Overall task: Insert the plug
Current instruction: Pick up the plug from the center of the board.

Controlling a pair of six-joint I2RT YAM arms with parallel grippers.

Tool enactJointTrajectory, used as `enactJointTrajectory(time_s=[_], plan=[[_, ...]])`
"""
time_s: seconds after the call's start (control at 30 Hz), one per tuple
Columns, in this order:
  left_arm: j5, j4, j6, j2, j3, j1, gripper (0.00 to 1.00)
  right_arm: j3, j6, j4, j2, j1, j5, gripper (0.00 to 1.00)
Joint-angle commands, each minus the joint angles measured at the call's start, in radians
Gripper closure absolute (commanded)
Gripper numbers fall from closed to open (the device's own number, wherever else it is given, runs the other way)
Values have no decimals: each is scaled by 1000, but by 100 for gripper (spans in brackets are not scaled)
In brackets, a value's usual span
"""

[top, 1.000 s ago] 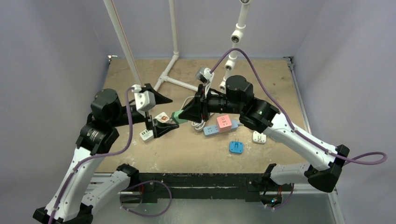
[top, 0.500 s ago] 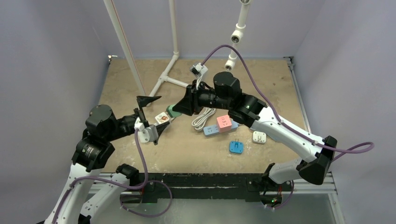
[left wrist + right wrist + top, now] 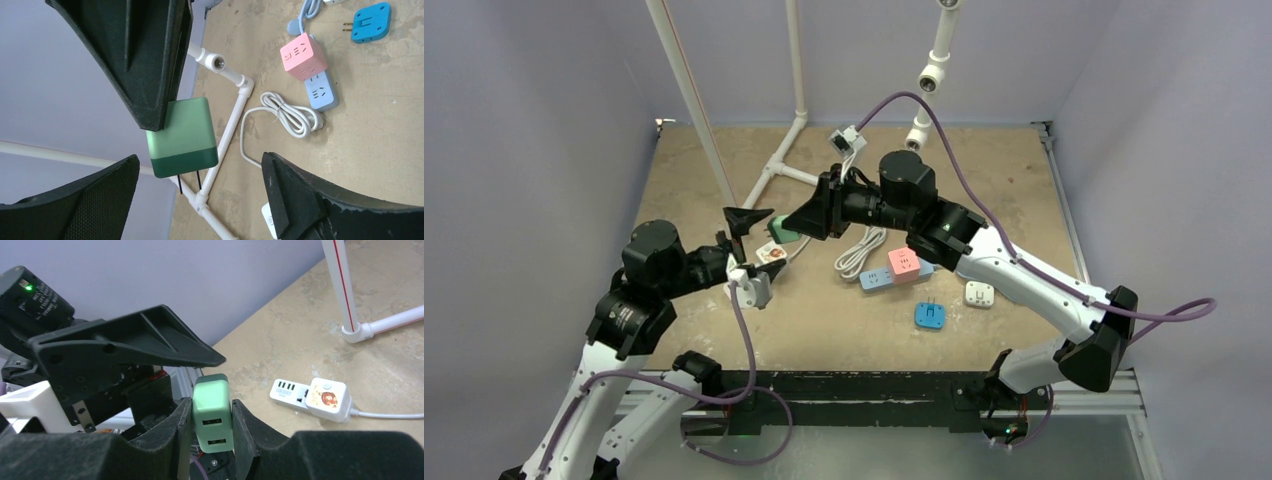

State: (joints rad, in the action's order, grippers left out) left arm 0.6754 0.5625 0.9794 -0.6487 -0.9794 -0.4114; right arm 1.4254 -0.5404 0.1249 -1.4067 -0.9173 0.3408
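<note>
Plug [image 3: 212,412] within right pincer [image 3: 211,419], left pincer [image 3: 200,165] agape alongside.

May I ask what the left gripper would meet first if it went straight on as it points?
Probably the green USB charger held by the right gripper, dead ahead between the open fingers of the left gripper.

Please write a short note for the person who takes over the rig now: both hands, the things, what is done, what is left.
Left hand: open, empty, facing the plug.
Right hand: shut on the green plug, held above the table, prongs free.
White power strip lies on the table near both hands; blue power strip with pink cube lies further along.
Done: plug picked up.
Left: insert it. Which strip is meant, I cannot tell.
</note>
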Motion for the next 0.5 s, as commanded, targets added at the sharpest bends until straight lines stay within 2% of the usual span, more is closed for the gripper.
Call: enactJointTrajectory(time_s=[0.0,0.17,0.27,0.3,0.37,0.43,0.47], plan=[[-27,-64,18,-14,9,4,14,22,-37,-83,-19,-7,42,100],[-23,-83,-37,-41,-16,5,41,19,-39,-87,-29,-17,37,100],[-7,-63,-43,-45,-26,5,75,16,-43,-94,-29,-18,34,100],[-9,-58,-41,-45,-22,5,84,15,-45,-95,-29,-18,34,100],[-20,-49,-36,-44,-21,5,93,15,-47,-96,-30,-18,36,99],[-28,-45,-42,-47,-19,5,94,14,-50,-89,-31,-18,38,67],[-31,-46,-47,-48,-20,5,95,11,-52,-88,-31,-18,38,56]])
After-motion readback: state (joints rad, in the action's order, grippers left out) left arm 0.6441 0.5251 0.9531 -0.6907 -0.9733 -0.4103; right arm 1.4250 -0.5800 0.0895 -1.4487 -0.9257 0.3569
